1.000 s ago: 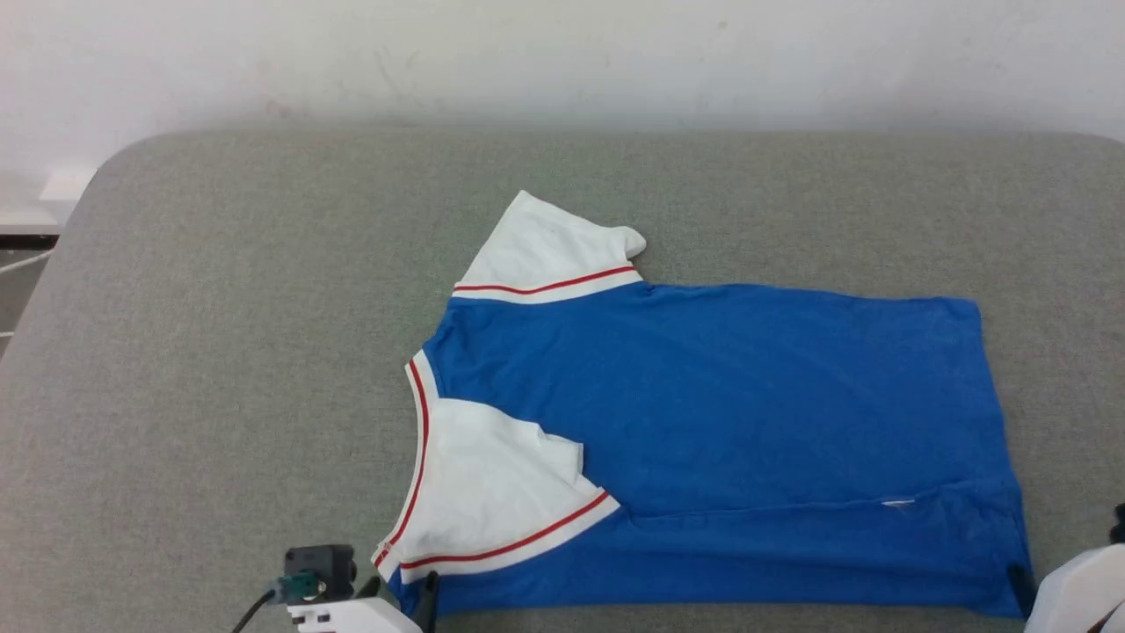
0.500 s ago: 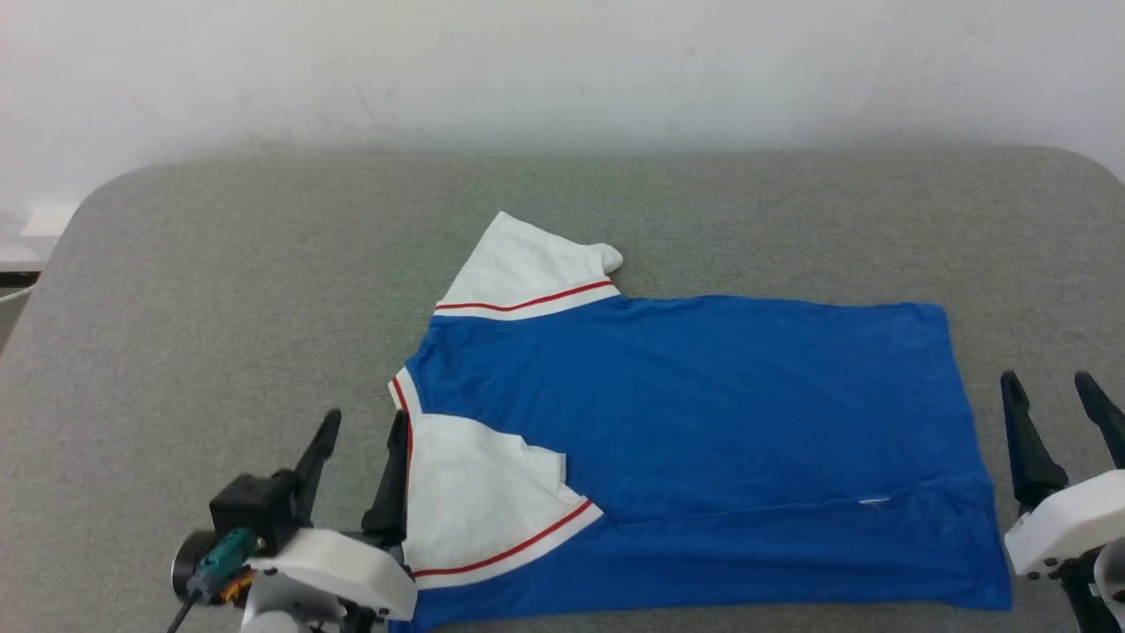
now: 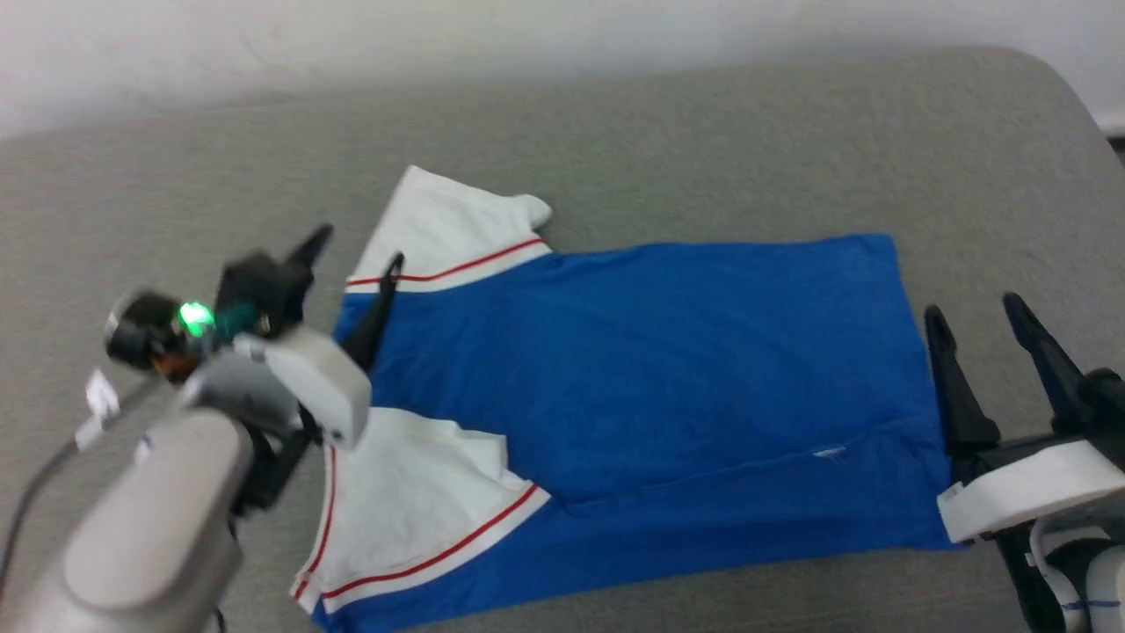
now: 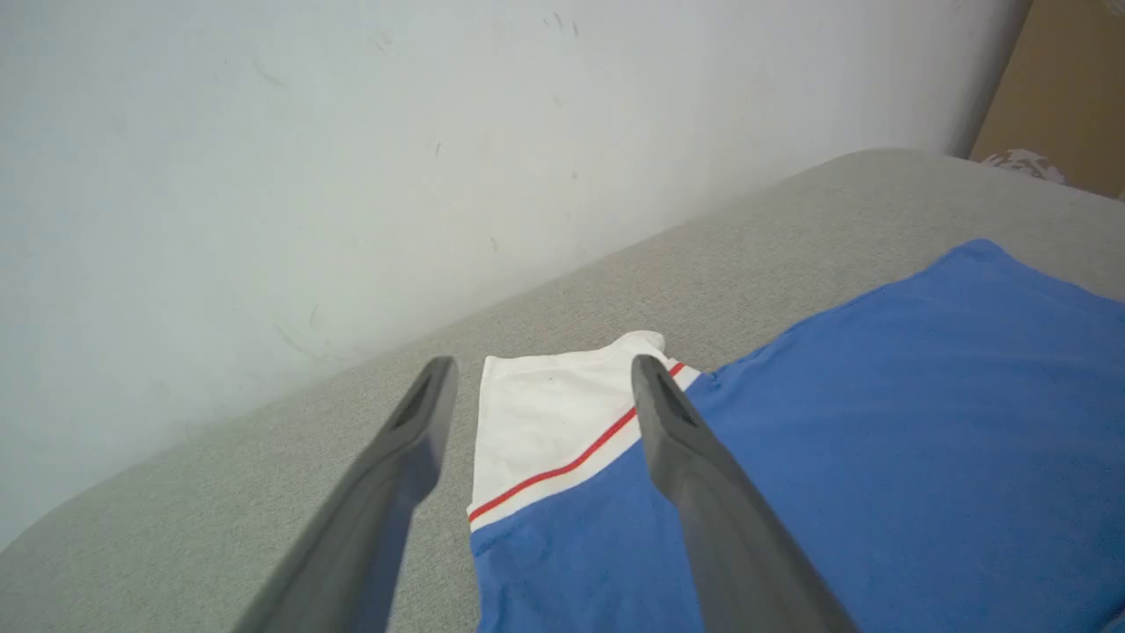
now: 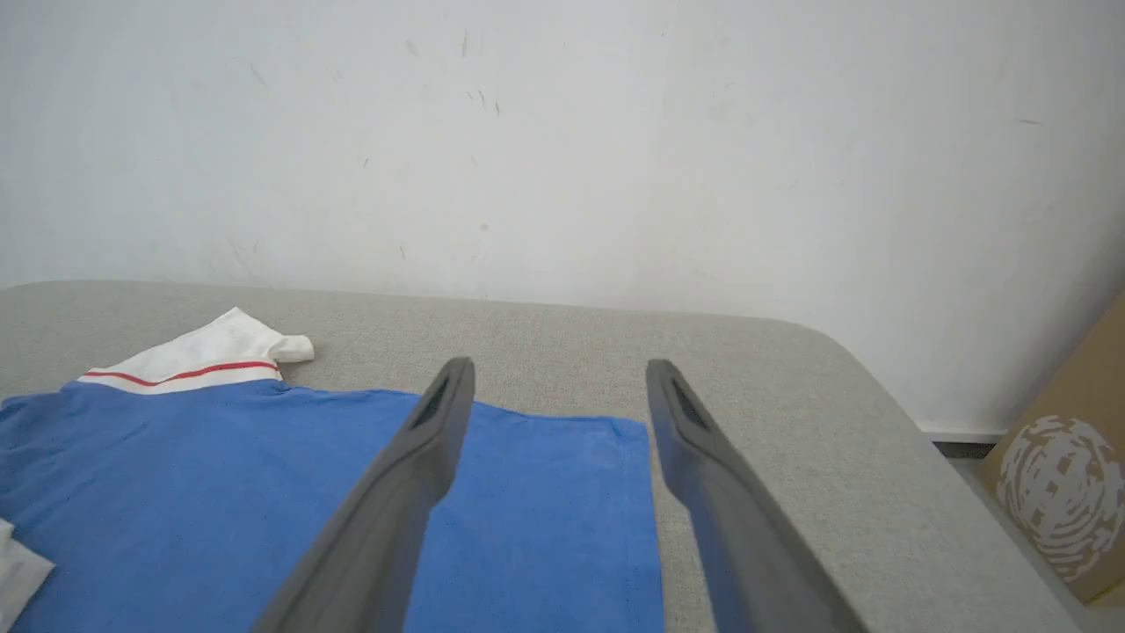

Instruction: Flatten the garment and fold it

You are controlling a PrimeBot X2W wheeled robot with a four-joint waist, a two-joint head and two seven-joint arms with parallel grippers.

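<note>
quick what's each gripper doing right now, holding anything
left gripper: open, holding nothing, by the far white sleeve of the garment.
right gripper: open, holding nothing, beside the garment's hem.

Soft even light, slight motion blur

In the head view the left pincer and its grey forearm are both blurred. They cover the upper run of the neck trim of the garment and a strip of the near white sleeve. Toward the near edge of the worktop the picture's bottom edge cuts off the shirt's lowest corner. The right pincer loses its wrist to the right and bottom edges. A white fleck by the crease is too small to tell. In the right wrist view a cardboard box past the worktop's far right corner is cut by the picture's edge, with only part of its pale print showing.
</note>
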